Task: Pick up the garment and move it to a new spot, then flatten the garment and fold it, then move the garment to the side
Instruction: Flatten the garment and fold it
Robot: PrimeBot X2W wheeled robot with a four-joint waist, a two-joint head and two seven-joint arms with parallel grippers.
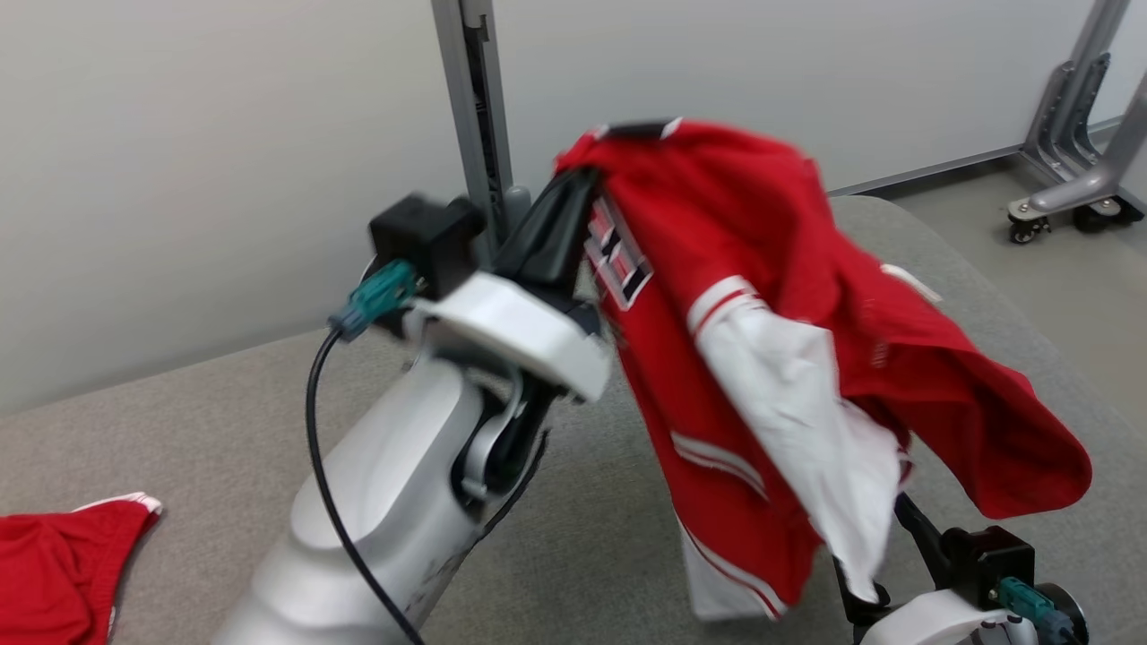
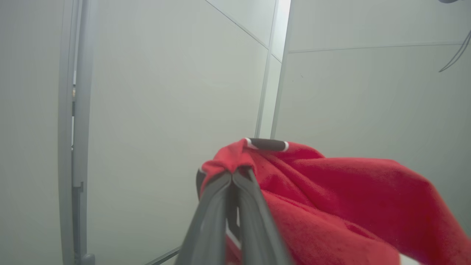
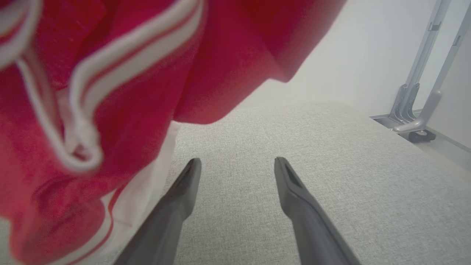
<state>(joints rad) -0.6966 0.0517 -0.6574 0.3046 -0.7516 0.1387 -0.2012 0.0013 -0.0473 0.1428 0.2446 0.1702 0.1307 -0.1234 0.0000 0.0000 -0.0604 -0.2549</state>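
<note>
We see our left gripper (image 1: 578, 184) raised above the grey padded table (image 1: 573, 537), its two dark fingers pressed tight together on a bunched edge of the red garment (image 1: 717, 233), close to the black collar band. In the left wrist view the same gripper (image 2: 232, 173) shows its fingers (image 2: 209, 217) meeting at the tips, with red cloth (image 2: 331, 191) pinched between them and spilling off to the right.

The garment hangs from that one grip. In the head view it drapes down and to the right, showing a white panel, red-and-white stripes and a black-and-white printed patch just beside the fingers. Most of it is lifted off the table. The head picture is blurred, so we cannot tell whether the lowest hem touches the surface.

Our right gripper (image 3: 237, 163) sits low over the table's near right part, its jaws spread wide with nothing between them and its fingers pointing across bare grey fabric (image 3: 331, 184). The garment (image 3: 110, 92) hangs above it and just to its left in that view. In the head view the white panel falls in front of this gripper (image 1: 914, 528) and hides its fingertips.

A second red cloth (image 1: 54, 564) lies on the table at the lower left, well apart from the lifted one. A metal post (image 1: 475, 116) stands behind the left gripper against a pale wall, and a wheeled metal frame (image 1: 1066, 179) stands on the floor at the far right
</note>
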